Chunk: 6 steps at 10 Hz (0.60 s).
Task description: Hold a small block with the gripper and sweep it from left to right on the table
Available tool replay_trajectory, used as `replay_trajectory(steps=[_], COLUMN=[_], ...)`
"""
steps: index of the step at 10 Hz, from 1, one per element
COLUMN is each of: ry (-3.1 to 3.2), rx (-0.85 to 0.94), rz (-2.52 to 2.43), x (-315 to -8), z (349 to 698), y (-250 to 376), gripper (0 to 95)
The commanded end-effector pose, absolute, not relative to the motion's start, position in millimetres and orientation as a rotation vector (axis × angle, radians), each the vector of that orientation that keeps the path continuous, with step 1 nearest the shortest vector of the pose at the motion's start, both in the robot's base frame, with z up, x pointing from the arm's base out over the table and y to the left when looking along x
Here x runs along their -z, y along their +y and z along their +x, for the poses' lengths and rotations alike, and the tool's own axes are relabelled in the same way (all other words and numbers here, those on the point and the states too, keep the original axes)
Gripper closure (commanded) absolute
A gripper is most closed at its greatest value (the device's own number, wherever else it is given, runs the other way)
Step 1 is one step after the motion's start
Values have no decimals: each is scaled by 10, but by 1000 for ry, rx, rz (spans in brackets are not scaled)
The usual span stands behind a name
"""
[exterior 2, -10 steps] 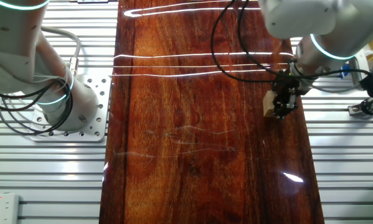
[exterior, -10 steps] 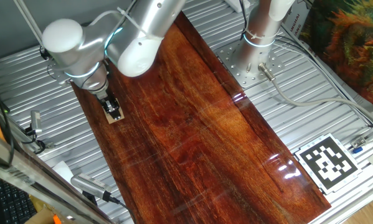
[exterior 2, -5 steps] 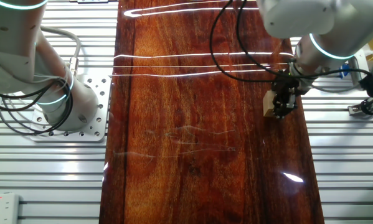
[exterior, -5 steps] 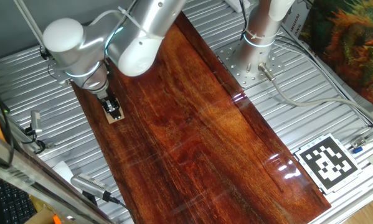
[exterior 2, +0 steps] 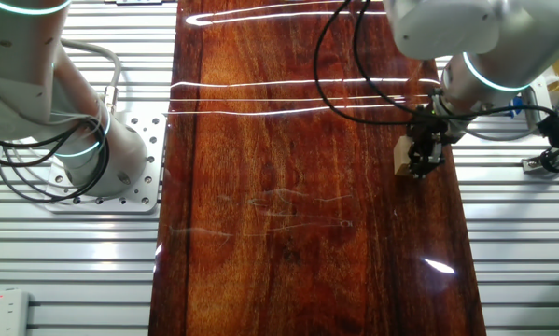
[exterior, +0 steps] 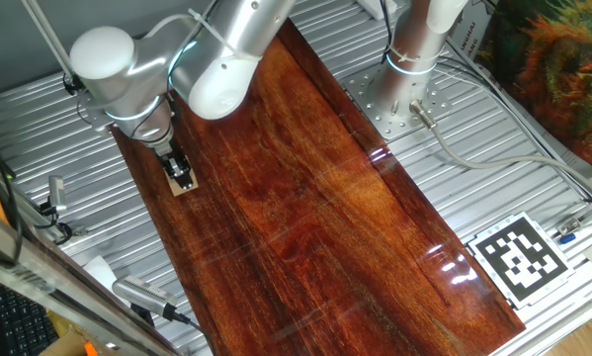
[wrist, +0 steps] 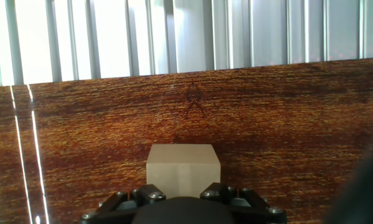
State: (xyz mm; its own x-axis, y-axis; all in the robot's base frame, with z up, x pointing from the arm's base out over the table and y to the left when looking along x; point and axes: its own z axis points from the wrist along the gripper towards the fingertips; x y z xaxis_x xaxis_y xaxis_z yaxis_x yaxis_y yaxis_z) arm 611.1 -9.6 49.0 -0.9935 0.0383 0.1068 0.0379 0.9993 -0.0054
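Light tan wood shows between my fingers: the small block (wrist: 183, 169) sits right at the tip of the gripper (wrist: 183, 198), and in the hand view its near face disappears under the black finger bases. From what I see there and in both fixed views, the gripper (exterior: 180, 173) is just over the small block (exterior: 184, 185), with the block resting on the table (exterior: 315, 198).

In one fixed view the block pokes out just below the black fingertips, close to the board's edge on the side where the ribbed grey metal surface (exterior: 48, 129) begins. In the other fixed view the gripper (exterior 2: 423, 155) stands over the small block (exterior 2: 403, 159), whose pale face shows just beside the fingers, again near the edge of the table (exterior 2: 288, 187).

Ahead of the hand, in the hand view, the reddish-brown board (wrist: 286, 118) runs a short way and then ends at the grey metal ribs (wrist: 174, 37). A small dark grain mark (wrist: 192, 99) lies on the wood ahead of the block, between it and that edge.

Behind the hand, the arm's light-blue ring (exterior: 127, 116) glows just above the wrist.
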Motion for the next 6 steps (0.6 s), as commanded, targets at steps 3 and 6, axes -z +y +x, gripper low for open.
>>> replay_trajectory(steps=[3, 6], ry=[-3031, -3031], rx=[-10, -16], rz=[-96, -111], x=[-483, -462], z=[6130, 6139], y=[-93, -91], gripper=[950, 950])
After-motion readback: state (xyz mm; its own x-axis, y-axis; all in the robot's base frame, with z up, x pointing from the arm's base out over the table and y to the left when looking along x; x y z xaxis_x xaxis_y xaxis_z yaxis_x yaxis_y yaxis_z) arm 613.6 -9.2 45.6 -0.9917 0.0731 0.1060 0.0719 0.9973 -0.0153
